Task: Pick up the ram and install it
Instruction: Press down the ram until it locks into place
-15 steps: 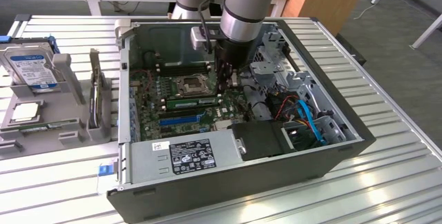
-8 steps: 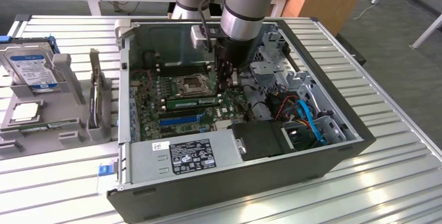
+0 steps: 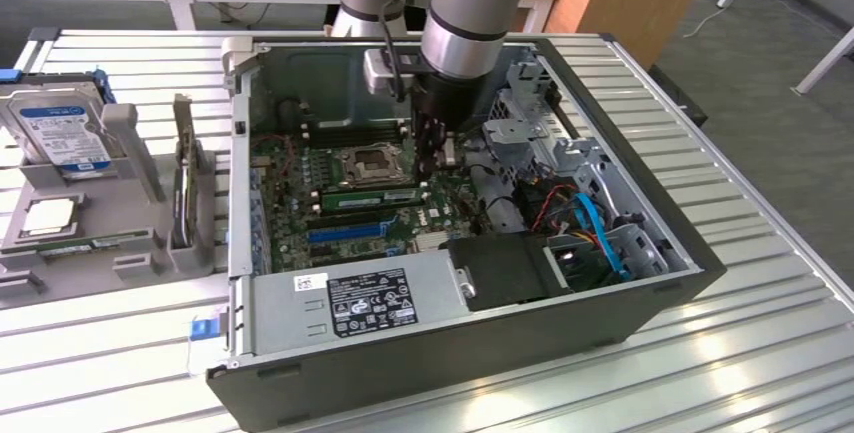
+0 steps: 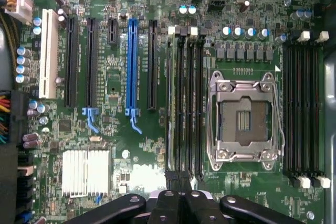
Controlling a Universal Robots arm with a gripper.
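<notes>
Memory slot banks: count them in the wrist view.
2: one bank between the CPU socket and the blue expansion slot; the other bank on the socket's opposite side. None seems hidden.

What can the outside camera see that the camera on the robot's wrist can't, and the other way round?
Exterior view alone: the silver-grey robot arm reaching into the open black computer case, and a blue-labelled hard drive in a grey rack beside it. Wrist view alone: the white expansion slot, close up. Both: the green motherboard, its square metal processor socket and long blue slot.
</notes>
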